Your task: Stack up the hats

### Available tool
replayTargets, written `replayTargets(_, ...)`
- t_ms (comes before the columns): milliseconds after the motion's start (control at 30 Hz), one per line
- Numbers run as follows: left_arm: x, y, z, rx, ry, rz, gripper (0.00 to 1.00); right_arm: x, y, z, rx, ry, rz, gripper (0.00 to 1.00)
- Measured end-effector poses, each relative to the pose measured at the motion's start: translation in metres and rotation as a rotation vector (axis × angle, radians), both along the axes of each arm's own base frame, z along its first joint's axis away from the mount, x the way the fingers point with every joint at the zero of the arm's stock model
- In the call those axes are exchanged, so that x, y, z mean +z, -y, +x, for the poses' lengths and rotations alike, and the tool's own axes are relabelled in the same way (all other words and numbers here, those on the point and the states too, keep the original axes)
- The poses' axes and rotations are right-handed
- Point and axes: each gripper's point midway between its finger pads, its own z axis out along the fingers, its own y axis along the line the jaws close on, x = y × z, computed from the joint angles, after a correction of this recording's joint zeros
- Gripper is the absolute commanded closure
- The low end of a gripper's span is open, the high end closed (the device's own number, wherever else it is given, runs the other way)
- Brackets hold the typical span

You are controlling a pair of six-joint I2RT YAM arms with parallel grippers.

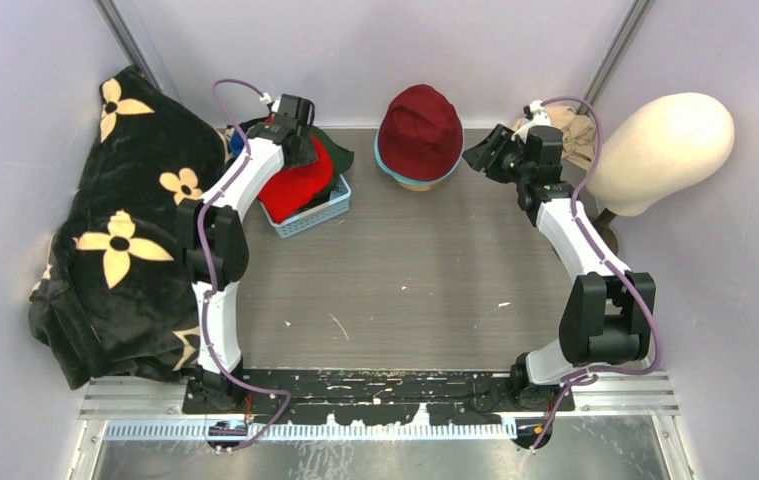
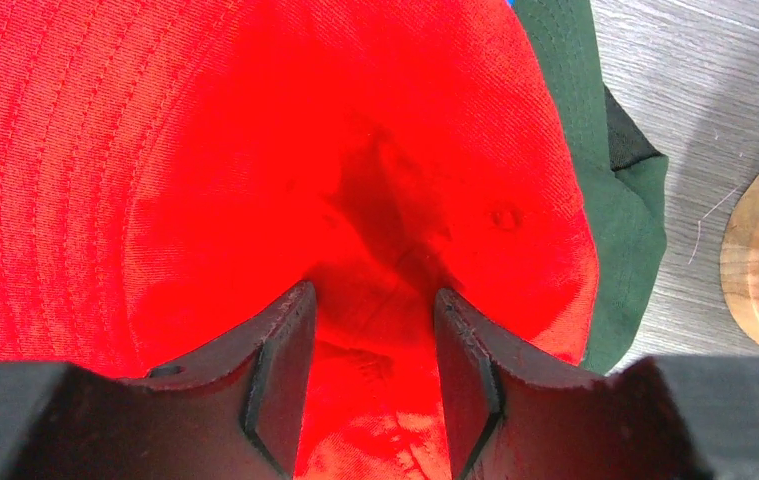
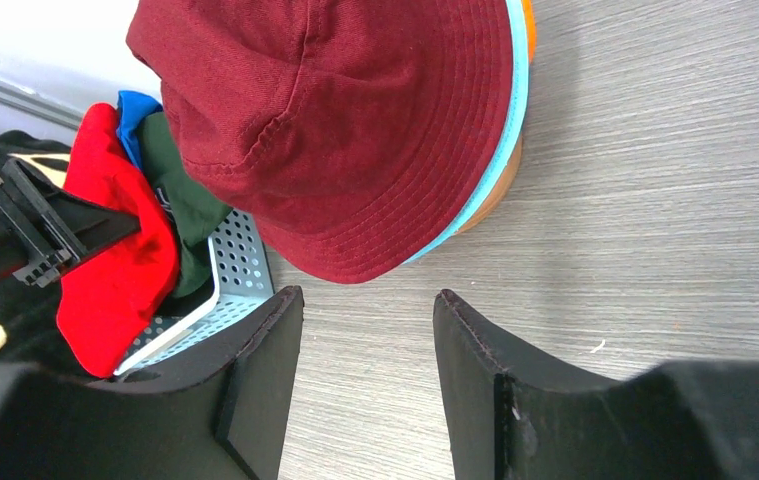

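**Right wrist view, lower centre:** right gripper [image 3: 367, 296], jaws apart and empty above the bare table [image 3: 655, 200]. Just beyond, at upper centre, the dark red bucket hat [image 3: 335, 130] sits on top of the teal hat [image 3: 521, 60] and orange hat [image 3: 529, 12].

**Left wrist view, lower centre:** left gripper [image 2: 375, 295], jaws apart, tips pressed on the bright red hat [image 2: 205, 150]. This hat lies with the dark green cap [image 2: 625, 220] in the blue basket [image 1: 320, 215].
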Motion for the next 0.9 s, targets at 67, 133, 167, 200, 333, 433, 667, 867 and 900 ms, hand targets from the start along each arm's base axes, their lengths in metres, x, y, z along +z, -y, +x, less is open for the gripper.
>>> replayTargets(67,-0.001,0.000,0.000,0.002,-0.002,0.002,0.62,-0.001,0.000,0.000,0.000,-0.001,0.000,0.44)
replayTargets(133,0.000,-0.001,0.000,0.004,-0.002,0.004,0.78,-0.002,0.000,-0.001,0.000,-0.003,0.000,0.44)
replayTargets(167,0.000,-0.001,0.000,0.005,-0.002,0.005,0.89,-0.003,0.000,-0.001,0.000,-0.005,0.000,0.44)
replayTargets(200,0.000,-0.001,0.000,0.007,-0.001,0.004,0.98,-0.003,0.000,-0.001,0.000,-0.005,0.000,0.44)
replayTargets(333,0.000,-0.002,0.000,0.006,0.002,0.007,1.00,-0.003,0.000,-0.001,0.000,-0.003,0.000,0.44)
replayTargets(433,0.001,-0.001,0.000,0.004,0.004,0.007,1.00,-0.003,0.000,-0.001,0.000,-0.003,0.001,0.44)
replayTargets(667,0.054,0.016,-0.012,-0.048,0.098,-0.008,1.00,-0.003,0.000,-0.001,-0.001,-0.004,0.004,0.45)
replayTargets(867,0.165,0.058,-0.035,-0.167,0.311,-0.101,1.00,-0.002,0.000,-0.002,-0.002,-0.004,0.006,0.45)
replayTargets(900,0.183,0.066,-0.039,-0.193,0.346,-0.131,1.00,-0.002,0.000,-0.002,-0.001,-0.002,0.007,0.45)
